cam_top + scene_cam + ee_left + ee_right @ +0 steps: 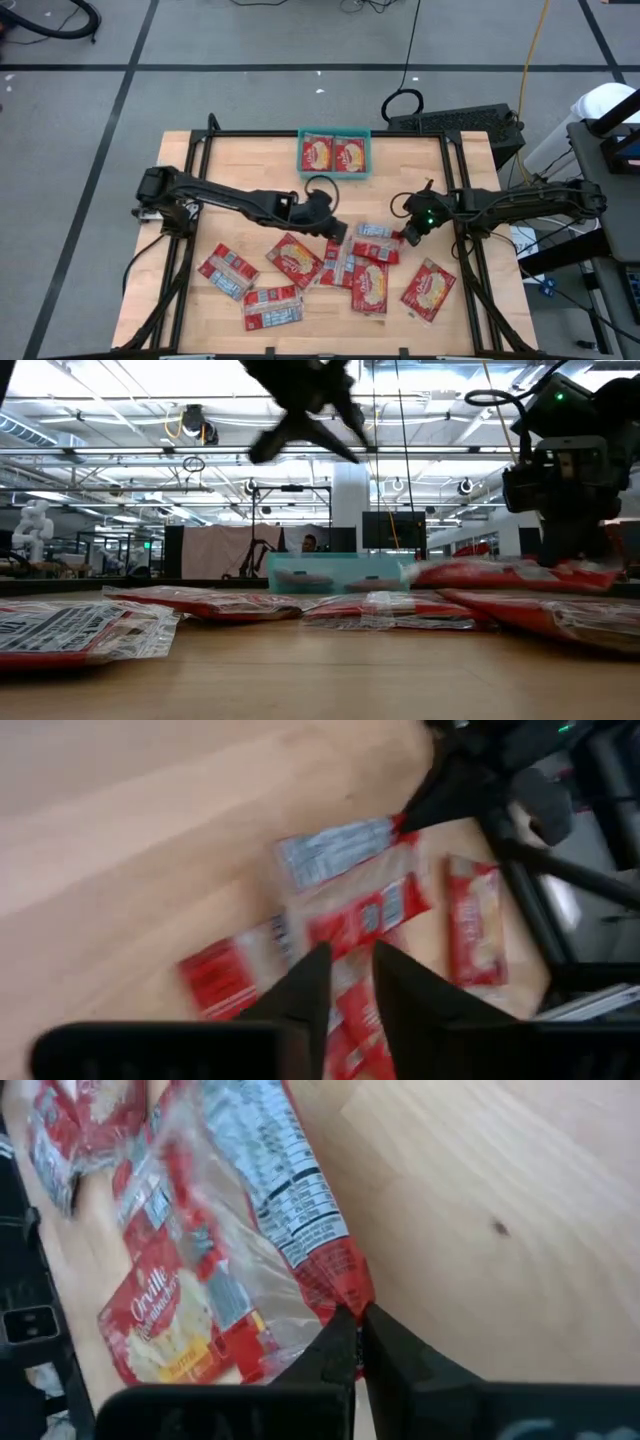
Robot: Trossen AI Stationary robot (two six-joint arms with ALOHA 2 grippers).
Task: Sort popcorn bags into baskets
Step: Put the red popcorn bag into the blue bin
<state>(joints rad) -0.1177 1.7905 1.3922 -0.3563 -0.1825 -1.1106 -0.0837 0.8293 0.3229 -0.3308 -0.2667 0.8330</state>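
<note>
Several red popcorn bags [293, 260] lie flat on the wooden table's near half, some overlapping and some with the white-grey back up. The teal basket [335, 132] stands at the far edge with two bags [333, 154] lying face up in it. My left gripper [335, 228] hovers well above the middle of the pile [350, 915], open by only a narrow gap and holding nothing. My right gripper [408, 234] is low at the pile's right side, shut on a back-up bag [374, 231]. My right gripper pinches the back-up bag's red end seam [345, 1285] between its two fingertips [338, 1338]. The fingers come from the table's right, slanting down, across the short edge. The bag is held just above the table and neighbouring bags, its clear wrapper wrinkled.
A black rail frame [455, 200] runs round the table's sides. A black cable loop [320, 186] lies near the basket. Bare wood [240, 170] shows between the pile and the far edge. Another bag [430, 290] lies at the near right.
</note>
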